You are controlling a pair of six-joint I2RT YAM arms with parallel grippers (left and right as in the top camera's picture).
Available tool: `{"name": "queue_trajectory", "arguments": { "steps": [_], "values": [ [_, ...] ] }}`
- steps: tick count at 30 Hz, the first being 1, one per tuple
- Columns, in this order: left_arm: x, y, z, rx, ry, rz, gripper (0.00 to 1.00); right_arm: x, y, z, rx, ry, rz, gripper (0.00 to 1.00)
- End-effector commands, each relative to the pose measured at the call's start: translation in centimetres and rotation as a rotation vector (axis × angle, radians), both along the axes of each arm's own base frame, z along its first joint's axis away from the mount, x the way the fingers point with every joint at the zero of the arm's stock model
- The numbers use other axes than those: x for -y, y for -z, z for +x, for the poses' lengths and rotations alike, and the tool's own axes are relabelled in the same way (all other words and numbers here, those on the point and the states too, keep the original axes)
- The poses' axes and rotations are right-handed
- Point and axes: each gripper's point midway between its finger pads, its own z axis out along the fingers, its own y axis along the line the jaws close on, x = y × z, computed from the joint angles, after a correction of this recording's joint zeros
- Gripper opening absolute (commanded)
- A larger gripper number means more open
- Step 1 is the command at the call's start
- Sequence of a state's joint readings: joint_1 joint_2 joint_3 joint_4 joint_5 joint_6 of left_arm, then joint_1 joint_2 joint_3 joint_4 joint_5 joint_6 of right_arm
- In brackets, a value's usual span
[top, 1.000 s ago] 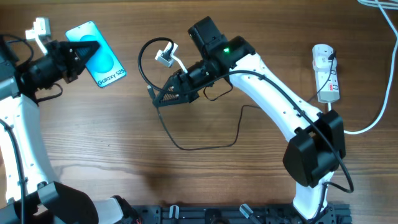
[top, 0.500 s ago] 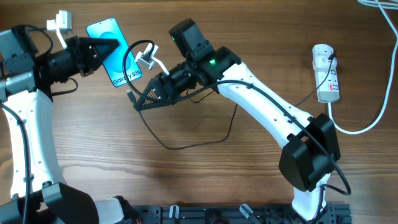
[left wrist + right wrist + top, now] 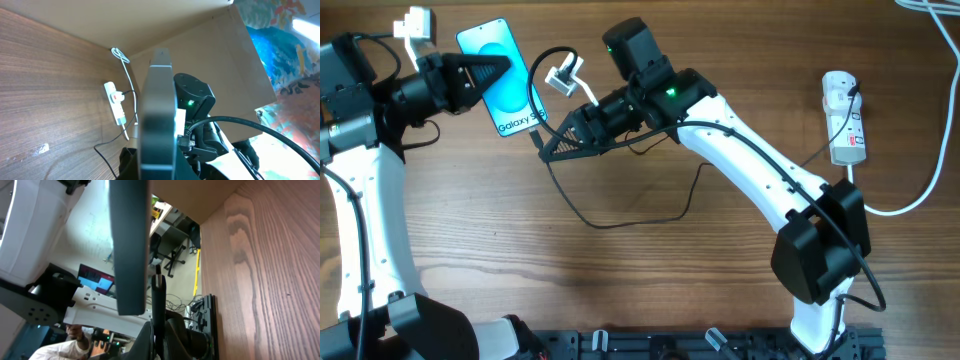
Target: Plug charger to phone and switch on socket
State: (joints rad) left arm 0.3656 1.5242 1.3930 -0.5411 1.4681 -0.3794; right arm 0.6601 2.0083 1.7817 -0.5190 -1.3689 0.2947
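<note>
Left fingers clamp the phone at its left long side, holding it near the far left corner of the worktop with the screen showing to the overhead camera. Right fingers are closed narrowly on the charger close to its plug end. The plug sits just beside the phone's lower short edge, and I cannot tell whether the two touch. From there the thin black cable sags in a loop over the middle of the worktop and runs to the socket. That lies by the far right corner, its thick white cord trailing towards the right edge.
</note>
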Motion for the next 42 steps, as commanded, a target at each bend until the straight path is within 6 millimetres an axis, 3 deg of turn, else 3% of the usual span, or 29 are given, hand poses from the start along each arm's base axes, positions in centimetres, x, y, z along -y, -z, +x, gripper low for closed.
{"name": "queue_trajectory", "arguments": {
  "steps": [1,15,32,42],
  "values": [
    [0.1,-1.0,-0.4,0.029,0.023,-0.011,0.04,-0.2,-0.7,-1.6,-0.014,-0.056,0.027,0.04],
    [0.2,-1.0,-0.5,0.012,0.024,-0.02,0.04,-0.7,-1.6,-0.9,0.011,-0.046,0.057,0.04],
    [0.2,-1.0,-0.5,0.013,0.027,-0.022,0.04,0.1,-1.1,0.5,0.002,0.005,0.03,0.05],
    [0.1,-1.1,-0.5,0.019,0.026,-0.02,0.04,0.2,-0.8,0.4,-0.002,0.002,0.022,0.04]
  ]
}}
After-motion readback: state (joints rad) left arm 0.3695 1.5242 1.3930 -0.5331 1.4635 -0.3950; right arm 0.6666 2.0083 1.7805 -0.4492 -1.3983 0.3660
